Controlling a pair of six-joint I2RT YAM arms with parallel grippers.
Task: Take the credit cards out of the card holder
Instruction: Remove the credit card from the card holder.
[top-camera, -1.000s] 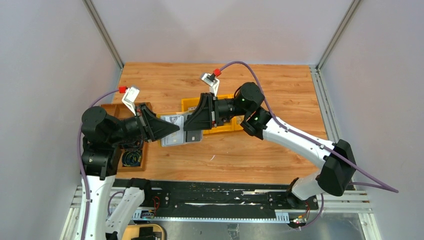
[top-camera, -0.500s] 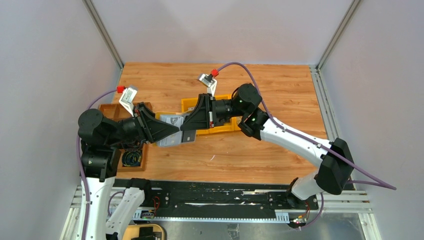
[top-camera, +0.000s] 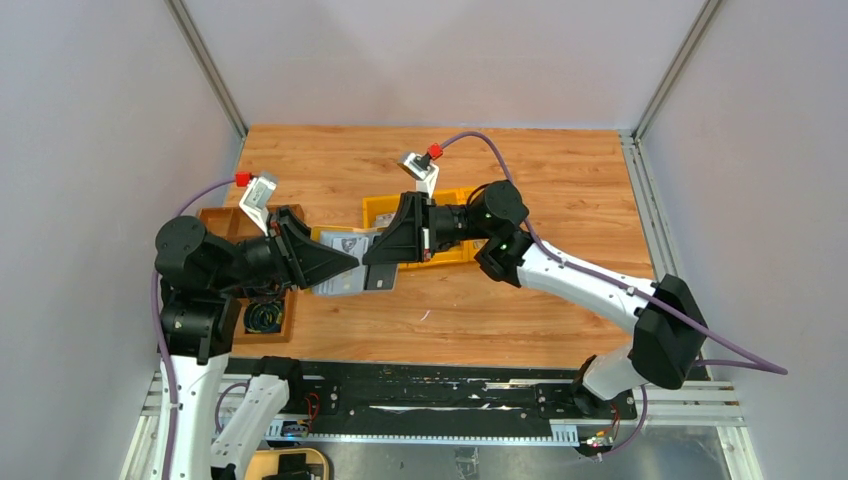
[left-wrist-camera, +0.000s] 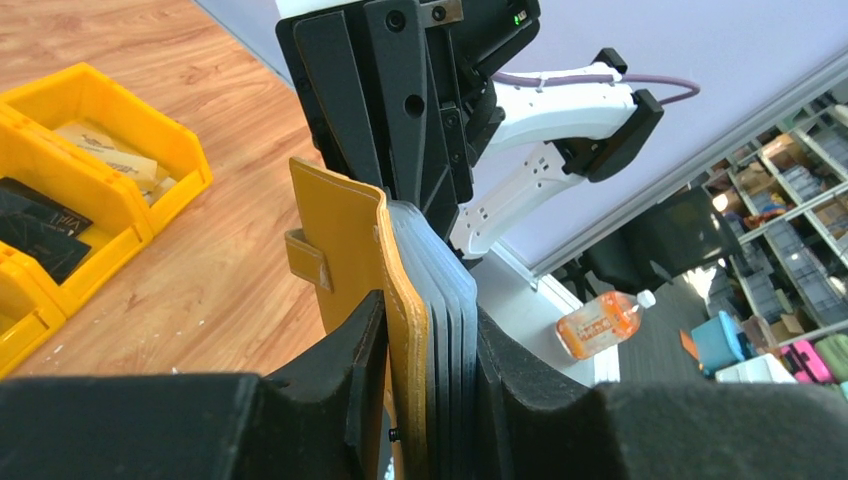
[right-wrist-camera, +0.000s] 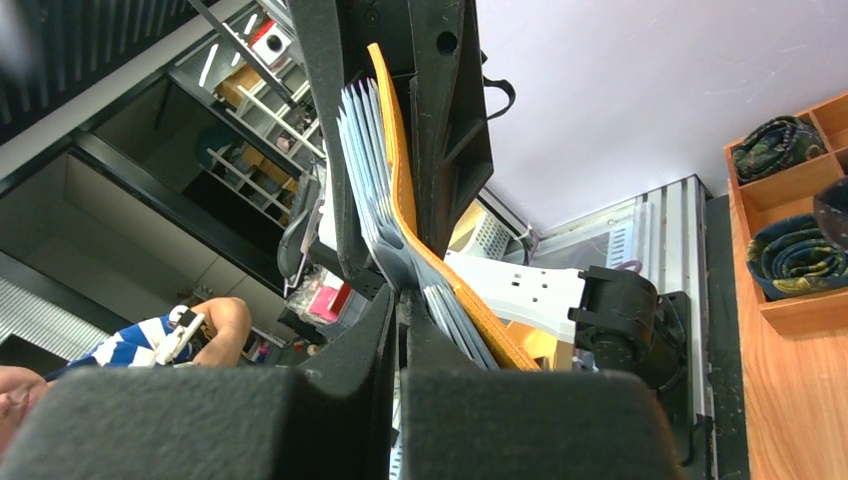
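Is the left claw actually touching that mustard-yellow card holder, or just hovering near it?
Touching. The left wrist view shows the left gripper clamped on the card holder, one finger pressed against each side.

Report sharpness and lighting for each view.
Top external: evenly lit, sharp, faint shadows under the arms. Left wrist: card holder crisp, left gripper dark and soft at the near edge. Right wrist: right gripper soft too, room behind dim.

Soft, even light is falling on the wooden table; the left gripper is showing blurred and dark up close.
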